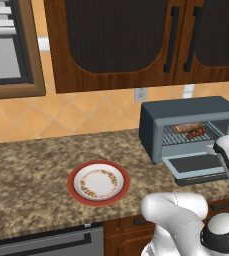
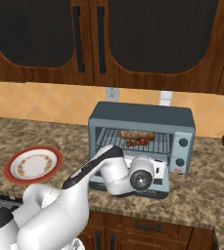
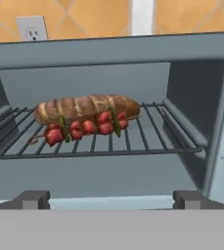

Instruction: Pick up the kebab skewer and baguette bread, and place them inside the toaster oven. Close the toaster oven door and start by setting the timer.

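Note:
The toaster oven [image 1: 186, 116] [image 2: 142, 118] stands on the counter with its door [image 1: 196, 164] dropped open. On its wire rack [image 3: 147, 141] lies the brown baguette bread [image 3: 86, 107] [image 2: 137, 134] [image 1: 187, 128]. The kebab skewer [image 3: 84, 128] [image 2: 138, 142] [image 1: 196, 133], with red chunks, rests against the loaf's front side. My gripper [image 3: 111, 200] hovers just outside the oven mouth, over the lowered door, facing the rack. Its fingertips [image 3: 33, 199] stand wide apart, open, with nothing between them. In the right base view my hand hides most of the door.
A red-rimmed plate [image 1: 71, 182] [image 2: 8, 168] sits bare on the granite counter left of the oven. The knob panel [image 2: 183, 146] is on the oven's right side. A wall outlet [image 3: 31, 29] is behind the oven, and dark cabinets hang overhead.

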You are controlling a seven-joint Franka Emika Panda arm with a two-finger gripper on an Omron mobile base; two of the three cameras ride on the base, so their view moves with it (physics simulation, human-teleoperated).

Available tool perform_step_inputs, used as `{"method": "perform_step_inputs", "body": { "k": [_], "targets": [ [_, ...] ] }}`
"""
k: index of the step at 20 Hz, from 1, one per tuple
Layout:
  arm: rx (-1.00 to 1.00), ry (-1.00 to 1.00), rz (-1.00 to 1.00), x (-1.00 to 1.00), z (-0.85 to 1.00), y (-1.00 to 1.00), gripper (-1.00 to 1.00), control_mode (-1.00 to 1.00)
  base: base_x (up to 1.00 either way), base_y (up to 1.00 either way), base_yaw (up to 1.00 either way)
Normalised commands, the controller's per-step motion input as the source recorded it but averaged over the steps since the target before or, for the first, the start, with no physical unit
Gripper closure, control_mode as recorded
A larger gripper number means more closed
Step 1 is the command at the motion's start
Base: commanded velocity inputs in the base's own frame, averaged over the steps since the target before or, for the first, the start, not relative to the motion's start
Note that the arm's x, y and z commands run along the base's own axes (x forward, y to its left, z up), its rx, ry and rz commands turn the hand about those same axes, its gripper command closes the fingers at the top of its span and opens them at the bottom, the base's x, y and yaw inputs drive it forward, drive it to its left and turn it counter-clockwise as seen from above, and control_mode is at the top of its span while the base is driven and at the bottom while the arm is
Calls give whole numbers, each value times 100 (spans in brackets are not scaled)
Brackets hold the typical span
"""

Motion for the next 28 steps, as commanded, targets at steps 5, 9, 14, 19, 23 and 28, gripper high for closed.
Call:
{"method": "perform_step_inputs", "body": {
  "k": [5,9,14,19,23,28],
  "targets": [
    [0,4,0,-58,4,-26,-100,-100,0,0,0],
    [0,5,0,-53,1,-11,-100,-100,0,0,0],
    [0,7,1,-45,0,0,-100,-100,0,0,0],
    [0,12,1,-42,0,0,-100,-100,0,0,0],
    [0,12,0,-48,-2,0,-100,-100,0,0,0],
    [0,13,0,-52,-7,0,-100,-100,0,0,0]
  ]
}}
